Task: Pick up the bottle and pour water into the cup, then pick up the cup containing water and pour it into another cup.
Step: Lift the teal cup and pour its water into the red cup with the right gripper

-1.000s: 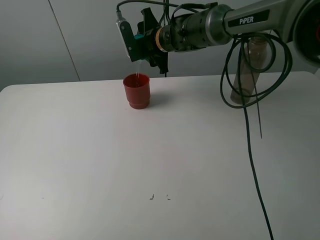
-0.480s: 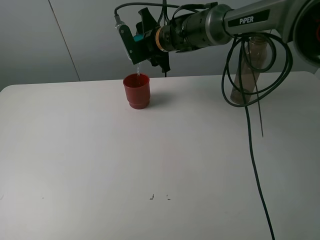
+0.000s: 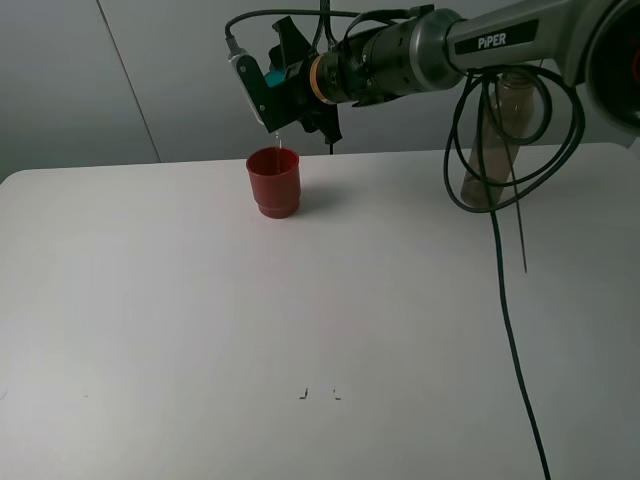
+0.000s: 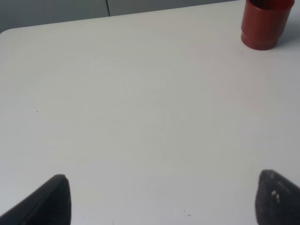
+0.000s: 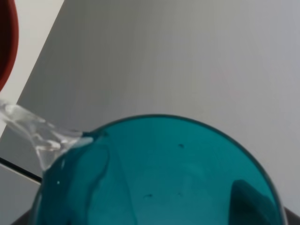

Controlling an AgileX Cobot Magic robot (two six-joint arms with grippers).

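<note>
My right gripper (image 3: 285, 88) is shut on the teal translucent cup (image 3: 271, 74) and holds it tipped on its side just above the red cup (image 3: 274, 181). A thin stream of water (image 5: 33, 129) runs off the teal cup's (image 5: 154, 173) rim towards the red cup (image 5: 4, 42), which stands upright at the back of the white table (image 3: 300, 300). The smoky bottle (image 3: 500, 130) stands upright at the back right, partly behind cables. In the left wrist view my left gripper (image 4: 164, 200) is open over bare table, far from the red cup (image 4: 266, 23).
A black cable (image 3: 505, 310) hangs from the right arm and trails across the table's right side to the front edge. More cable loops hang in front of the bottle. Two small dark marks (image 3: 318, 394) lie near the front middle.
The right gripper has tipped the teal cup a little further and kept it just above the red cup. Water keeps running. The red cup and bottle have not moved.
</note>
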